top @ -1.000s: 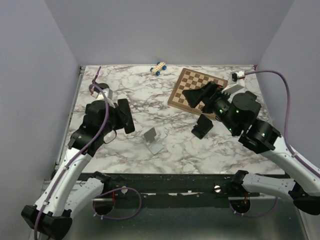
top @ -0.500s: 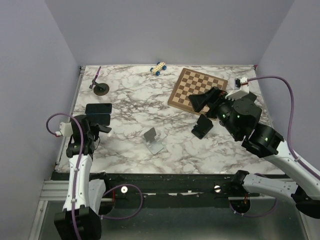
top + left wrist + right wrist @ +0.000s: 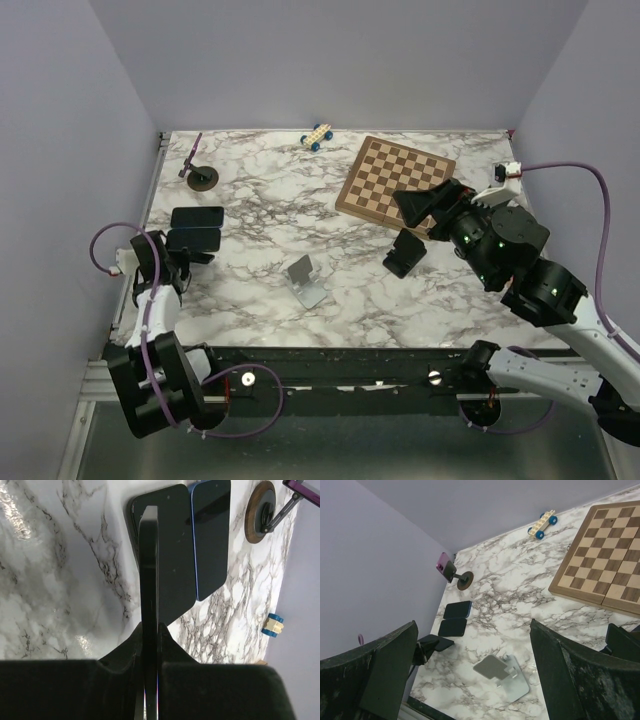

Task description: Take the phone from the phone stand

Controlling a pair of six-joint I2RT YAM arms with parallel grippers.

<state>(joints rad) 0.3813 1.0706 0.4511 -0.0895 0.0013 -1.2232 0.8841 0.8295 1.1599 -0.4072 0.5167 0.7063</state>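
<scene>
My left gripper point(image 3: 150, 630) is shut on a black phone point(image 3: 149, 570), which I see edge-on between the jaws. In the top view this gripper point(image 3: 186, 259) holds the phone point(image 3: 203, 257) low over the table's near left edge. The grey phone stand point(image 3: 307, 280) sits mid-table with nothing on it, also visible in the right wrist view point(image 3: 500, 675). My right gripper point(image 3: 418, 200) hangs open above the near edge of the chessboard point(image 3: 385, 175), its jaws far apart and holding nothing point(image 3: 472, 630).
Two phones lie flat beside the held one, a black one point(image 3: 170, 555) and a blue-edged one point(image 3: 212, 535). A round wooden-based stand point(image 3: 203, 178) carries a purple phone point(image 3: 192, 150). A black stand point(image 3: 405, 253) sits right of centre, a toy car point(image 3: 318, 136) at the back.
My left arm has drawn back from over the flat phones to the near left edge, still gripping the phone. The right gripper has shifted a little to the right.
</scene>
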